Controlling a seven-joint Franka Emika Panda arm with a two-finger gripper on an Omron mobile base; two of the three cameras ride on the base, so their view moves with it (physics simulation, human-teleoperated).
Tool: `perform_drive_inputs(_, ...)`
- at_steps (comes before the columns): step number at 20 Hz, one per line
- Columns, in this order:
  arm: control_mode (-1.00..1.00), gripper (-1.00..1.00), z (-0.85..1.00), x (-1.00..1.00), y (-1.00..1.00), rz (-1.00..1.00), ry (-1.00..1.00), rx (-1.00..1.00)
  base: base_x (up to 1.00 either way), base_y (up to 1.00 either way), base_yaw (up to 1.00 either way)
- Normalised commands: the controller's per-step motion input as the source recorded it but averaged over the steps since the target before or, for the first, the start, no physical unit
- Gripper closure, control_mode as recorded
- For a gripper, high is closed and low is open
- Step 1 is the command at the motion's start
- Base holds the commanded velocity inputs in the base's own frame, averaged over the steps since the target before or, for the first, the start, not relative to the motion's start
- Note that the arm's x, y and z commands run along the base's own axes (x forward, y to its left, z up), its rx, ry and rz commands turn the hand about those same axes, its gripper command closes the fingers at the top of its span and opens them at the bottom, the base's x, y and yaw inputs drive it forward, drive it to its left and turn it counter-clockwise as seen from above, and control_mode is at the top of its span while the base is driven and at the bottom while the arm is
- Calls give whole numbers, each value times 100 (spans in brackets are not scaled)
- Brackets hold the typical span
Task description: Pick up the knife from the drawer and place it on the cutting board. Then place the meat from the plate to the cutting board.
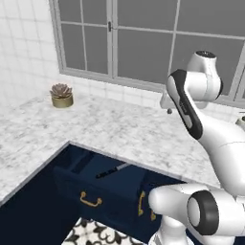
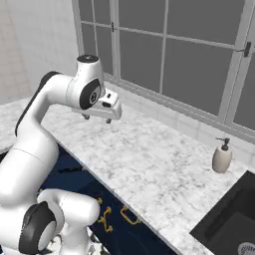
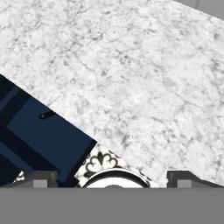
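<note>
While the drawer stands pulled out, we log each view in turn.

Left base view, drawer [image 1: 103,184]: open below the counter [image 1: 110,127] edge, gold handle [image 1: 90,200] facing us; we judge it stands out so the arm can reach in from above.
Left base view, knife [image 1: 112,170]: lies flat inside the drawer, black handle toward 8 o'clock, blade toward 2 o'clock, near the back under the counter lip.
Left base view, gripper [image 1: 168,110]: high over the counter, at about 1 o'clock from the knife, well apart from it.
Right base view, gripper [image 2: 97,119]: pointing down over the marble, nothing between the tips.
Hand view, knife [image 3: 46,115]: only the dark handle end shows, at 10 o'clock from the jaws, just inside the drawer [image 3: 43,135] beside the counter [image 3: 144,74] edge.
Hand view, jaws: tips far apart at the bottom edge, so spread wide and empty.
Judgement: knife not yet approached; the hand must go down toward 10 o'clock.
</note>
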Motion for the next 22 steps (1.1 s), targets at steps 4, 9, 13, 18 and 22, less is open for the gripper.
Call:
perform_drive_inputs(4, 100, -100, 0, 0, 0, 0, 0, 0, -6, -26, 95)
perform_drive_inputs(9, 100, -100, 0, 0, 0, 0, 0, 0, 0, -8, 90)
perform_drive_inputs(13, 100, -100, 0, 0, 0, 0, 0, 0, 0, -1, 62)
perform_drive_inputs(18, 100, -100, 0, 0, 0, 0, 0, 0, 0, 0, 18)
perform_drive_inputs(22, 100, -100, 0, 0, 0, 0, 0, 0, 0, 0, -2)
